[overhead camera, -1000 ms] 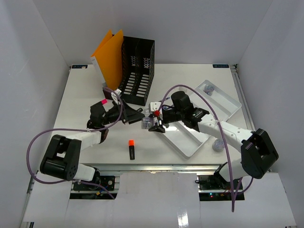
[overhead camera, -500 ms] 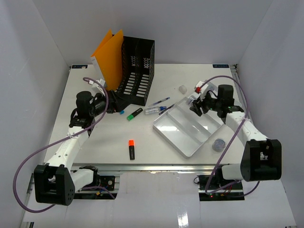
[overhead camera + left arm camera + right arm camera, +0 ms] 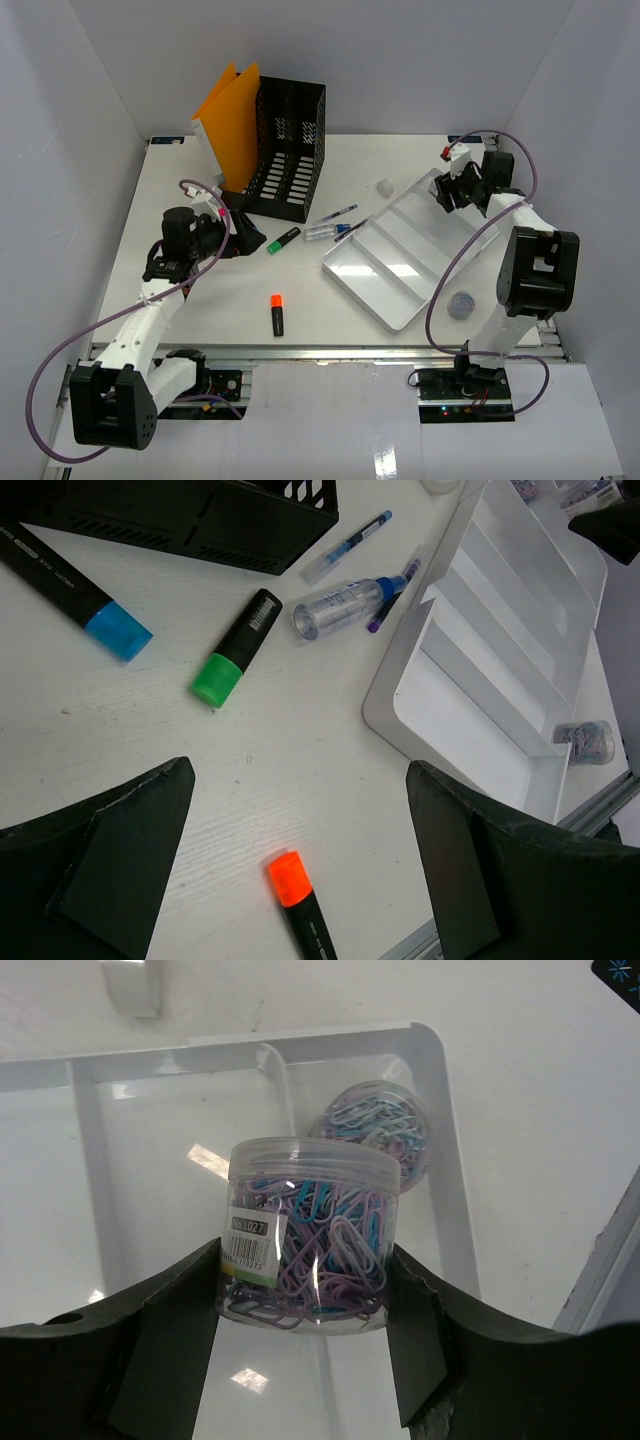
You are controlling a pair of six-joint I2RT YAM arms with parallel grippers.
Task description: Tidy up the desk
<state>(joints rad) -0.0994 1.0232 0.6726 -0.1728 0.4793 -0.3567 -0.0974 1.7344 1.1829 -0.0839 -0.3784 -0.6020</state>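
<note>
Risk: right claw (image 3: 305,1305), gripping the paperclip jar (image 3: 310,1230) over the tray (image 3: 445,1175), may knock the second jar (image 3: 378,1128) there; left claw (image 3: 298,805) gapes wide, empty.

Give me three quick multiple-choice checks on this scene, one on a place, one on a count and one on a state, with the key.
1. Where does the orange-capped marker lie?
A) in the white tray
B) on the desk, near its front edge
C) in the black file holder

2. How many capped markers show in the left wrist view?
A) one
B) three
C) five

3. What is the right gripper doing?
A) open and empty
B) shut on a pen
C) shut on a jar of paper clips

Key:
1 B, it rests on bare tabletop.
2 B, the blue-capped marker, the green-capped marker and the orange-capped one.
3 C, both fingers press the jar's sides.
</note>
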